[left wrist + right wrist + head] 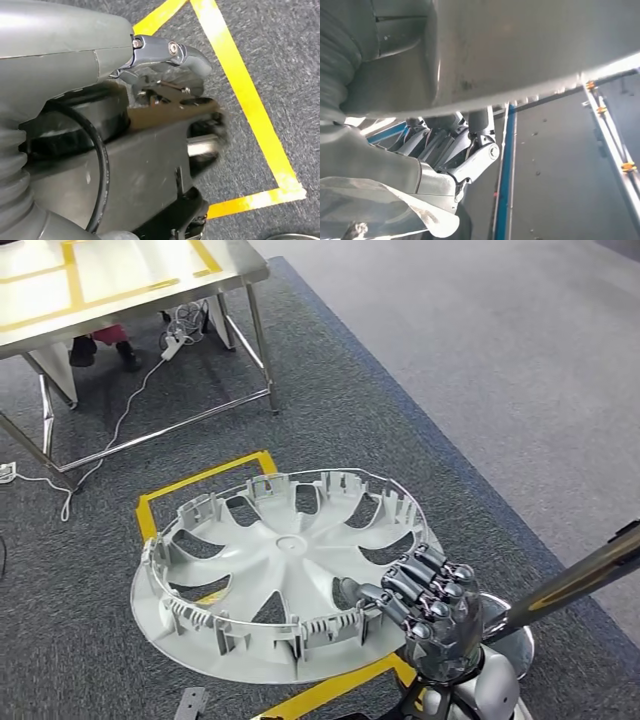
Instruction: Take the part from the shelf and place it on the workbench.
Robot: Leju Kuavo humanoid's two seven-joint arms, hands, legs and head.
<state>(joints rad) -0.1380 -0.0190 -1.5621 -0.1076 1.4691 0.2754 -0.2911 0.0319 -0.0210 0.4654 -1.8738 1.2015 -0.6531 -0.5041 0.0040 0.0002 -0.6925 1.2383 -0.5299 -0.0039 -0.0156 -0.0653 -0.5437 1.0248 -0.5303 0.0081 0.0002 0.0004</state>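
Above grey carpet | right hand [430,605] grips wheel cover [279,565] rim, held flat | left hand [170,55] state unclear

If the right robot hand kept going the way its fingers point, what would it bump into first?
Nothing new: the right robot hand already grips the rim of the white wheel cover. Its fingers point across that cover toward the hub, so it would likely just push further over it.

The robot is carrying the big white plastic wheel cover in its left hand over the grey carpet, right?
Not quite. The head view shows the right hand holding the big white plastic wheel cover by its rim, over the grey carpet.
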